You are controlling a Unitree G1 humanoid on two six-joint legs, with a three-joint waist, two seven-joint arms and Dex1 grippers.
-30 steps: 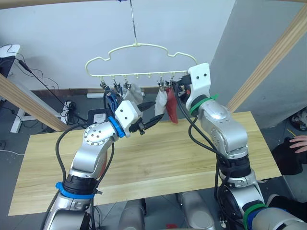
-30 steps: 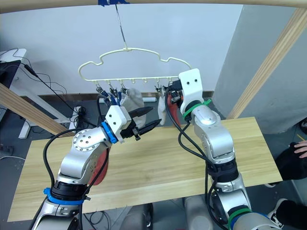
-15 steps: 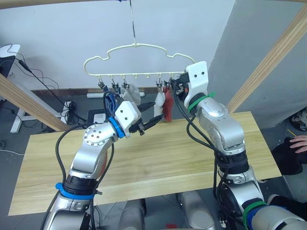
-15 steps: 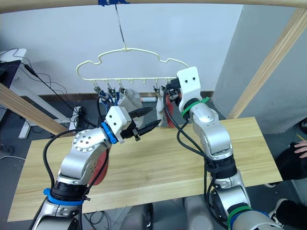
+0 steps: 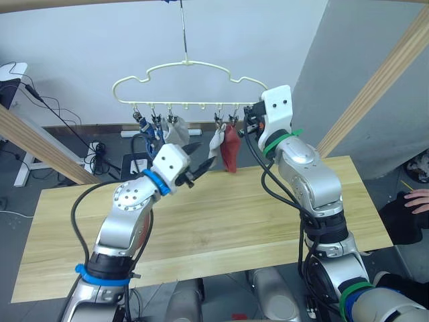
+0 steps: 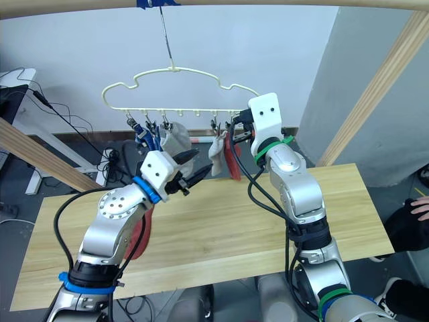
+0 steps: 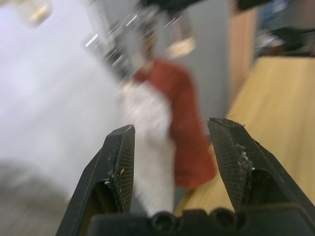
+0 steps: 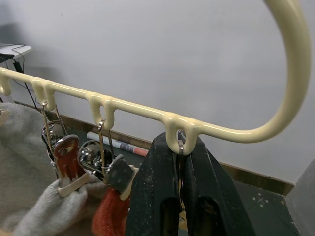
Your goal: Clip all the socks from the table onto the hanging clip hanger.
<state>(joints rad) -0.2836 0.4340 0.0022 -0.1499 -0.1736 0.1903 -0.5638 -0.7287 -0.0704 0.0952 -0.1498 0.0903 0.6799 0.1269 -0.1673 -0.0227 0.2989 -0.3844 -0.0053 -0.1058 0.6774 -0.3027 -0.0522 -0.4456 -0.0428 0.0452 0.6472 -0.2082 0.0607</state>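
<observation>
The cream clip hanger (image 5: 191,66) hangs from a hook under the top pole. Clipped to it are a blue sock (image 5: 142,129), a grey sock (image 5: 175,129), a second grey sock (image 5: 216,141) and a rust-red sock (image 5: 229,149). My right gripper (image 5: 250,123) is shut on the metal clip (image 8: 180,147) at the hanger's right end. My left gripper (image 5: 201,154) is open just left of and below the grey and red pair, touching nothing. A rust-red patch (image 6: 139,231) shows on the table (image 5: 228,221), mostly hidden behind my left forearm.
Slanted wooden poles (image 5: 379,84) of the frame stand on both sides, the left one (image 5: 40,144) behind the table. A person's hand (image 5: 419,200) rests past the table's right end. Cables (image 5: 94,151) lie on the floor at back left.
The hanger has swung a little to the left with its socks. My left gripper has drawn back left, away from the red sock. My right gripper has closed on the end clip.
</observation>
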